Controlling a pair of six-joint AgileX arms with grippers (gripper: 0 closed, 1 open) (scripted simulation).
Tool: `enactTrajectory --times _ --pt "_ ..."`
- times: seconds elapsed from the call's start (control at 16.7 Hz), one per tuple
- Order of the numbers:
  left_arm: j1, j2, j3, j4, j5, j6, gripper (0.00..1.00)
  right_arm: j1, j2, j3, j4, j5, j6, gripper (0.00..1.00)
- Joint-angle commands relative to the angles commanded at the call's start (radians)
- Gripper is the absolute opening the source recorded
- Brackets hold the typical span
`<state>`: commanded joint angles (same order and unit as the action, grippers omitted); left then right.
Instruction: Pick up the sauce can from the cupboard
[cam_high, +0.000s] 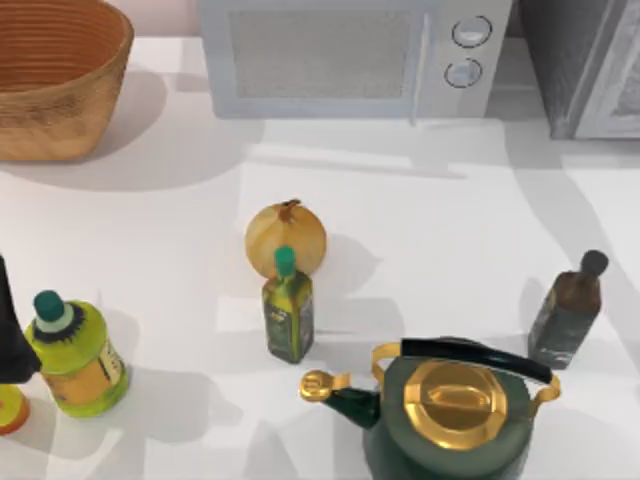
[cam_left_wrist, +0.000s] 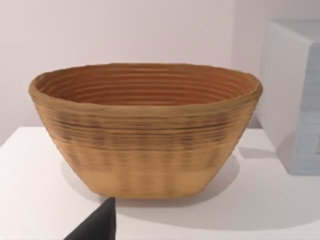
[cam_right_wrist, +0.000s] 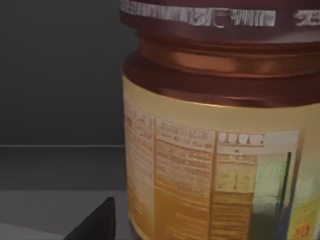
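Right end effector nosing up to sauce can inside cupboard | finger spread: cannot tell | risk: knocking can over.

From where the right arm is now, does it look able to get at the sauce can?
Probably yes. In the right wrist view the sauce can stands very close ahead inside the dark grey cupboard, and nothing shows between that camera and the can. Whether the fingers already straddle it cannot be told.

Sauce can upright inside dark cupboard, maroon lid, tan label.
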<state>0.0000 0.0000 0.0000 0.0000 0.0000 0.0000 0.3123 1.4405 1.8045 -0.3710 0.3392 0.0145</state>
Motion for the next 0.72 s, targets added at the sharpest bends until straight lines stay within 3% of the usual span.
enactTrajectory --times 0.42,0.72 --pt "0.0 0.0 0.0 0.0 0.0 0.0 1.0 0.006 0.024 0.023 0.01 0.004 -0.001 1.0" --pt "0.0 0.0 0.0 0.0 0.0 0.0 1.0 -0.028 0.156 0.157 0.011 -0.029 -0.001 1.0"
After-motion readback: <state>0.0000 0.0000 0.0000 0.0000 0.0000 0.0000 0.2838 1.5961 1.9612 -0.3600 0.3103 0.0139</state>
